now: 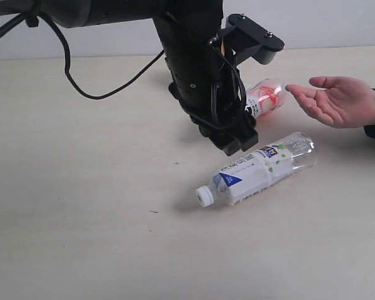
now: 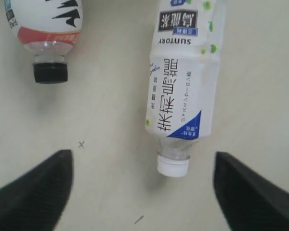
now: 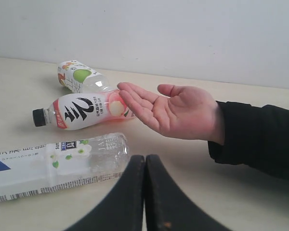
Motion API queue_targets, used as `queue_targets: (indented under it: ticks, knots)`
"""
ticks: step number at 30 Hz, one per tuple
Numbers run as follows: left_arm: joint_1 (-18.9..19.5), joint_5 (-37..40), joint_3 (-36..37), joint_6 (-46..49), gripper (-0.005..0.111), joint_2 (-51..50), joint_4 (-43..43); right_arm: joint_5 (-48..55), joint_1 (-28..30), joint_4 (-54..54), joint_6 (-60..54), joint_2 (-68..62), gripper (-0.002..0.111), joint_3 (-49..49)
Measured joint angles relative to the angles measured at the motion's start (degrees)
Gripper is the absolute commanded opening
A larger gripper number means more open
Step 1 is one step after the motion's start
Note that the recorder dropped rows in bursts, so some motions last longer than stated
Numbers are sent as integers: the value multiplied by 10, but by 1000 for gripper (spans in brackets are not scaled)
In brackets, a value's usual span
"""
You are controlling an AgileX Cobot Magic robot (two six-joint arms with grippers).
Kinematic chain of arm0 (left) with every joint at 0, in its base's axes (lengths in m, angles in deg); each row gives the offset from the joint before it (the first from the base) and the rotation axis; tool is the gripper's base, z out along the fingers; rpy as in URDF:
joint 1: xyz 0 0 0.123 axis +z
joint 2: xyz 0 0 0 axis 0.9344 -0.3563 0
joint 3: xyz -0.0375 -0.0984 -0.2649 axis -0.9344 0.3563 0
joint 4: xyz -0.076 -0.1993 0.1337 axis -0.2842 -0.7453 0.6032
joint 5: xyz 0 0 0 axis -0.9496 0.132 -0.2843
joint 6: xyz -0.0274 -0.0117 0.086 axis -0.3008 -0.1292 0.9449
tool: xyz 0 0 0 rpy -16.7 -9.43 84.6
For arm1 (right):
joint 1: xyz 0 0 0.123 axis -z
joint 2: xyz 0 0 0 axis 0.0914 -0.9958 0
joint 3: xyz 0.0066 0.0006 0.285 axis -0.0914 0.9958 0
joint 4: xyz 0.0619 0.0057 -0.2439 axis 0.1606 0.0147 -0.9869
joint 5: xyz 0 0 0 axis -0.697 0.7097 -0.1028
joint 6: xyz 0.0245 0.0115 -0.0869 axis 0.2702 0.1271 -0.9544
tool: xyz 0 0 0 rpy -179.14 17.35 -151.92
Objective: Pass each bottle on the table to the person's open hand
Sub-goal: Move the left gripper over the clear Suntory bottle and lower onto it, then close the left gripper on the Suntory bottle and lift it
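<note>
A blue-and-white bottle [image 1: 257, 169] lies on its side on the table [image 1: 81, 200], its white cap [image 2: 173, 166] toward the table's front. My left gripper [image 1: 236, 141] hovers above it, open and empty, and in the left wrist view the cap sits between the spread fingers [image 2: 36, 190]. The red-and-white bottle [image 3: 84, 110] with a black cap [image 2: 50, 72] lies behind it, close to the person's open hand [image 1: 337, 100]. The apple-picture bottle [image 3: 79, 77] lies farther back. My right gripper [image 3: 145, 160] is shut and empty, high over the table near the hand [image 3: 178, 108]. The apple-picture bottle is green and white.
The person's dark sleeve [image 3: 260, 139] comes in from the right edge. A black cable [image 1: 81, 81] hangs from the left arm over the back of the table. A small pen cross [image 2: 81, 144] marks the surface.
</note>
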Motion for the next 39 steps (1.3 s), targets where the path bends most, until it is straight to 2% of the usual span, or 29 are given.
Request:
queue_targets:
  ticks: [3, 6, 10, 17, 23, 31, 34, 39]
  knots:
    - [0, -11, 0, 0, 74, 0, -8, 0, 0, 0, 0, 0, 0, 0]
    - [0, -12, 0, 0, 78, 0, -21, 0, 0, 0, 0, 0, 0, 0]
    - [0, -9, -4, 0, 77, -3, -29, 0, 0, 0, 0, 0, 0, 0]
    - [-19, 37, -45, 12, 77, -60, -31, 0, 0, 0, 0, 0, 0, 0]
    - [-32, 39, -89, 15, 77, -91, -33, 0, 0, 0, 0, 0, 0, 0]
    - [-32, 38, -103, 15, 78, -95, -25, 0, 0, 0, 0, 0, 0, 0]
    - [-32, 38, -103, 15, 83, -104, -15, 0, 0, 0, 0, 0, 0, 0]
    - [-32, 35, -103, 10, 83, -123, 29, 0, 0, 0, 0, 0, 0, 0]
